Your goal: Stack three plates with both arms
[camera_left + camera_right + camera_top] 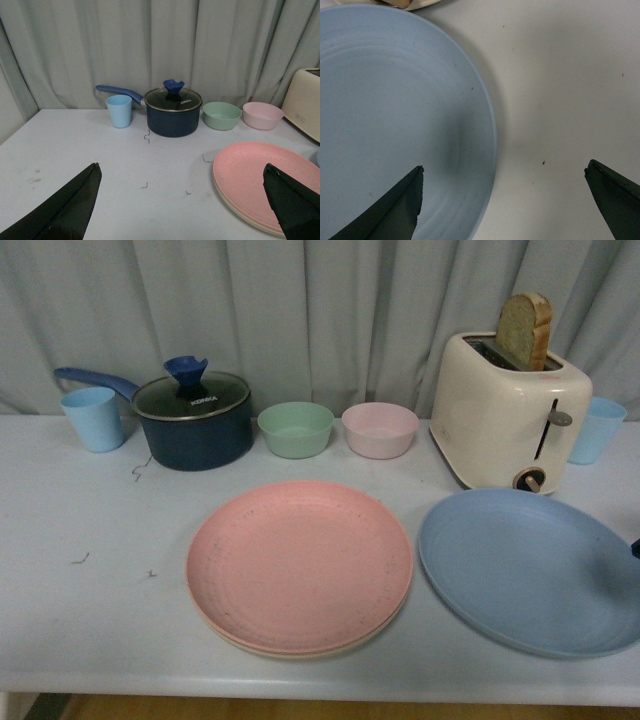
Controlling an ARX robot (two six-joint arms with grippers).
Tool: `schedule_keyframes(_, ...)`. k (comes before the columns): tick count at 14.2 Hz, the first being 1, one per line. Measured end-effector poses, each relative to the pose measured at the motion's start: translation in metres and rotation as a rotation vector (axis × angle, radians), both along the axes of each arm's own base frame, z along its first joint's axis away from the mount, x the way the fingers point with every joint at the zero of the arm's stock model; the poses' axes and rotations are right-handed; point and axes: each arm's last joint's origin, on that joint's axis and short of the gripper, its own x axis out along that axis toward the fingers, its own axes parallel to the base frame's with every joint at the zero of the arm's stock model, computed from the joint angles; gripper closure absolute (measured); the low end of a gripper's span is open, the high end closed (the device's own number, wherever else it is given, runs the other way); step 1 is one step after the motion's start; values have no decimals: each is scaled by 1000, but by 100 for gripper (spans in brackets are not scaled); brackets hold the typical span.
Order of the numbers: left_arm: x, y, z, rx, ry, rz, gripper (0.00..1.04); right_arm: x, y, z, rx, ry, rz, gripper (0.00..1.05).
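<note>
Two of the three are stacked: the pink plate lies on the beige plate, whose pale rim peeks out all round the near edge, in the middle of the white table. The blue plate lies by itself just to their right, apart from them, in front of the toaster with its slice of bread. From where I stand, that lone plate looks like the one left to move. The right gripper hangs over its outer edge with fingers spread wide and empty, one above the plate's inside and the other above bare table. Straddling the rim like that is, I'd guess, a way to pinch the thin lip, since a flat plate offers nothing else to hold. How high it hangs I cannot tell. The left gripper is also wide apart and holds nothing. It sits high over the table beside the pink plate, facing the dark pot, perhaps waiting to steady the pile. The bowls and cups at the back stand clear.
</note>
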Motion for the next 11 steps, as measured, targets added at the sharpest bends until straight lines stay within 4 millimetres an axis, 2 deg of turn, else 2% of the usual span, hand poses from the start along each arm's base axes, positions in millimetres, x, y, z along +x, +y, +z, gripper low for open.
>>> schedule_keyframes(3, 0, 0, 0, 0, 0, 0, 7, 23, 6, -16, -22, 15, -7, 6)
schedule_keyframes(6, 0, 0, 0, 0, 0, 0, 7, 31, 6, -27, -14, 30, -35, 7)
schedule_keyframes(7, 0, 0, 0, 0, 0, 0, 7, 33, 7, -30, -15, 35, -39, 17)
schedule_keyframes(8, 0, 0, 0, 0, 0, 0, 7, 36, 7, -33, -14, 36, -44, 31)
schedule_keyframes(11, 0, 0, 0, 0, 0, 0, 7, 37, 6, -41, -25, 38, -58, 66)
